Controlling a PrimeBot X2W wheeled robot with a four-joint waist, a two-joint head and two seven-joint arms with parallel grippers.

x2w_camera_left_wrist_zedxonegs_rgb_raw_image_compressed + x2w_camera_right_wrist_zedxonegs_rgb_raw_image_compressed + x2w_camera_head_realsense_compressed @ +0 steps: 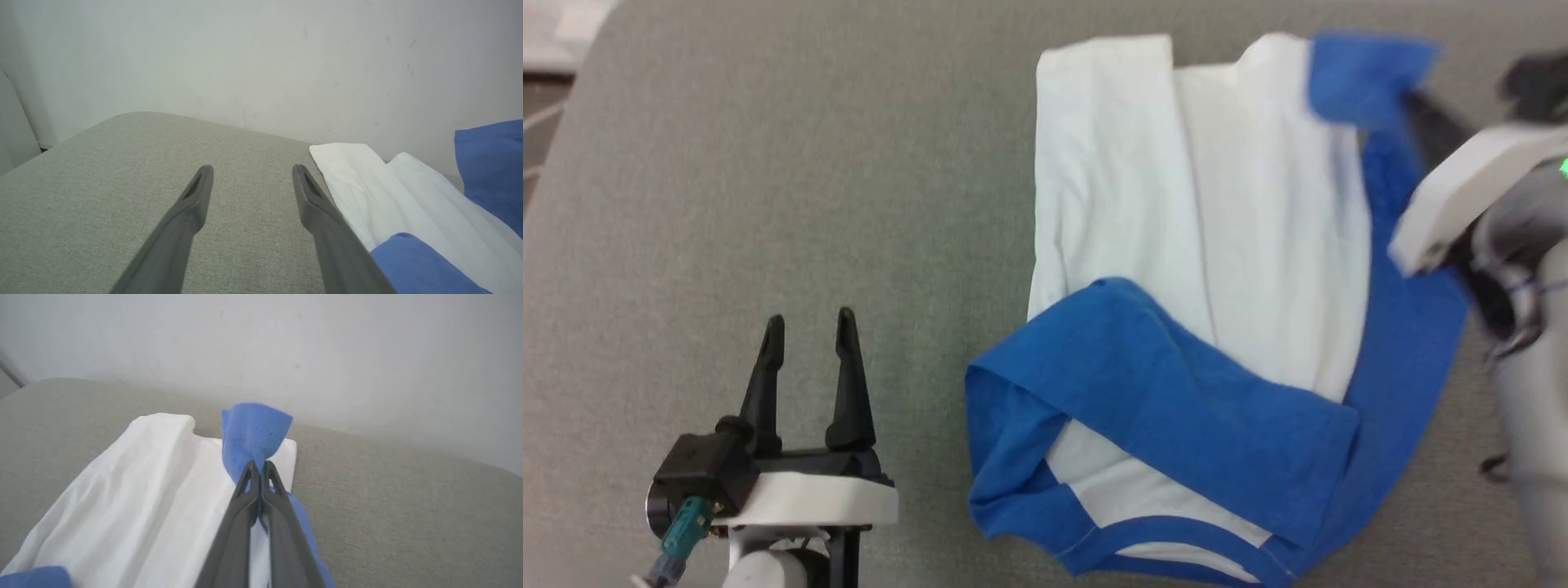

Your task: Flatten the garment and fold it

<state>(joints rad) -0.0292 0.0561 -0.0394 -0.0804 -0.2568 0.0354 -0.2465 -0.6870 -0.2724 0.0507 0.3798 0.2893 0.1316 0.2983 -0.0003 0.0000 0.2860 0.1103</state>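
**Desk:** Start on your left. What have you got?

**Operator:** I've got the left gripper, two long dark fingers on a white wrist block. The fingers are spread as wide as they go, with nothing between them. It hangs over the bare grey woven surface, and I see a clear gap to the cloth from the head camera.

**Desk:** And the garment?

**Operator:** Moving to the middle, the garment is a thin white cloth shirt with long bright blue sleeves. It lies on that grey surface, right of centre. The white body is folded in on itself in long lengthwise pleats. One blue sleeve is draped crosswise over the near end, with white showing below it.

**Desk:** Right side?

**Operator:** That's the right gripper. Its dark fingers are pressed tight together, pinching the other blue sleeve close to its end. The cuff sticks up above the fingertips, lifted off the white body at the far right corner. From my head camera, the rest of that sleeve trails down the garment's right edge. There's a pale wall behind it.
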